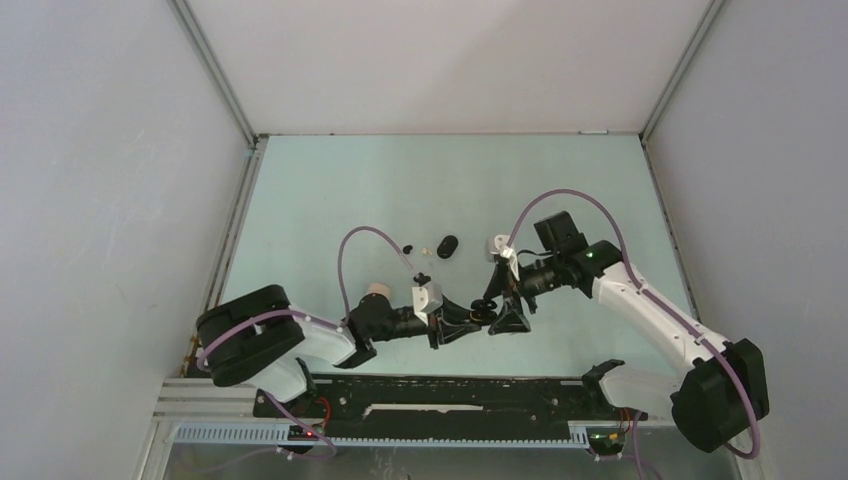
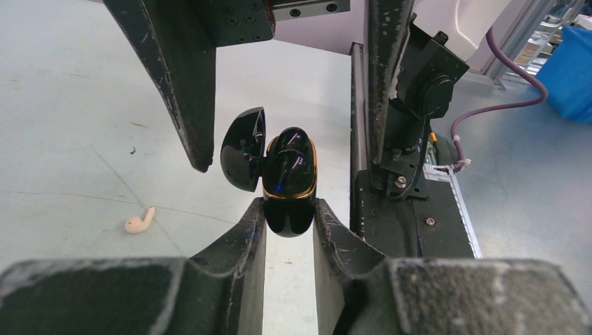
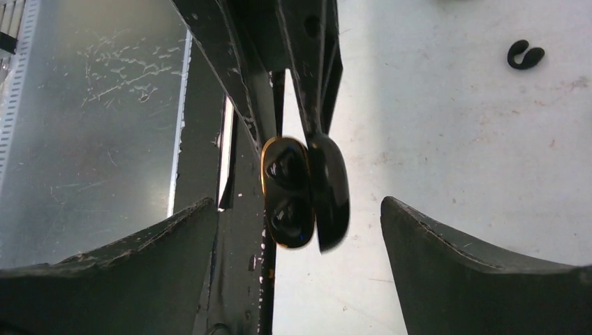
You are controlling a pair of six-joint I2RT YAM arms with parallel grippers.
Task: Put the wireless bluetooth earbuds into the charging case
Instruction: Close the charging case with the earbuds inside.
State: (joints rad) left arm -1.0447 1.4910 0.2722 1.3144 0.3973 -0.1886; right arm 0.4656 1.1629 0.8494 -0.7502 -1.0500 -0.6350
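left gripper (image 2: pixel 287 209): clamped on the open charging case (image 2: pixel 287 188).
right gripper (image 3: pixel 297 202): jaws wide, either side of the case, not touching.
on the table (image 2: pixel 70 105): whitish earbud (image 2: pixel 139 222), black earbud (image 3: pixel 525 54), both loose.

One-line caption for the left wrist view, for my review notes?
Left end effector clamps a glossy black, gold-rimmed charging case, lid open; a whitish earbud lies on the pale table.
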